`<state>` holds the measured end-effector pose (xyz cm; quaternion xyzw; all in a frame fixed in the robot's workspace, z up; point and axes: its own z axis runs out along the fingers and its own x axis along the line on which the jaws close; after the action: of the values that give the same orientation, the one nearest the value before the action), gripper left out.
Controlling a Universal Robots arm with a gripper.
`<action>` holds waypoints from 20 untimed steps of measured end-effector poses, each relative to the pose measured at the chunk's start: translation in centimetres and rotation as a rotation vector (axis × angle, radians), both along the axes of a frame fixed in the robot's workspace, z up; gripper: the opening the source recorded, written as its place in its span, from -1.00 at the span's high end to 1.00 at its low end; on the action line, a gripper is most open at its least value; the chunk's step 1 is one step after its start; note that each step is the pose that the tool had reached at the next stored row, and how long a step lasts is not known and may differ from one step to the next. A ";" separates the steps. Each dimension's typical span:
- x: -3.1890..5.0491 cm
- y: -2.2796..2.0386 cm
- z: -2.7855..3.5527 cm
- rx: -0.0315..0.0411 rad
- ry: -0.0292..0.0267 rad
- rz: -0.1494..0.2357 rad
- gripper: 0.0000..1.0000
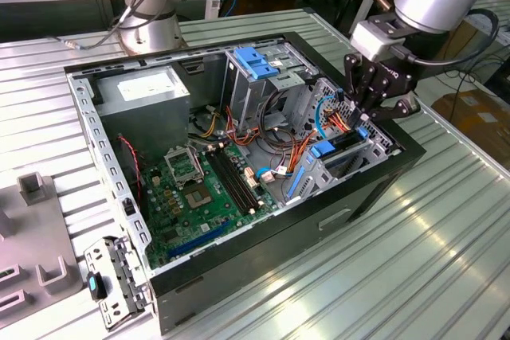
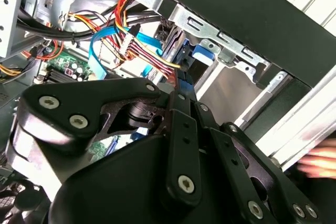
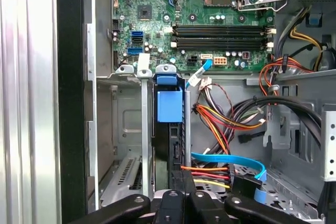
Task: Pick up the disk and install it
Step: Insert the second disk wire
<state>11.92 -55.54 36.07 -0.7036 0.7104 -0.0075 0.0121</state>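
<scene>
We see the disk [image 3: 169,129] standing in its slot, just under our pincer [image 1: 374,105]. Clenched or released? Clenched.

My black metal tool [image 1: 374,97] hangs from a silver-grey arm. The open computer case [image 1: 382,189] has a black outer shell and a grey metal inside. Its flat motherboard [image 3: 210,19] is green with black memory slots. The slim dark disk [image 3: 170,145] carries bright blue plastic rails. Cable bundles [image 3: 220,121] are red, orange, yellow and black, beside a light blue ribbon cable [image 3: 231,160]. The ribbed bench [image 1: 446,260] is pale silver.
</scene>
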 end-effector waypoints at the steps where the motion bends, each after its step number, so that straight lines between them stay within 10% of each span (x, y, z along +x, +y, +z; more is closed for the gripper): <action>1: 0.00 0.00 0.21 0.0000 0.0000 0.000 0.79; 11: -1.22 -0.01 1.35 0.0017 -0.0001 0.001 0.79; 15: -1.33 0.05 3.21 0.0019 -0.0001 0.001 0.79; 20: -1.33 0.81 3.88 0.0018 0.0043 0.001 0.79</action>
<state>10.59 -54.73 39.95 -0.7041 0.7100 -0.0053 0.0112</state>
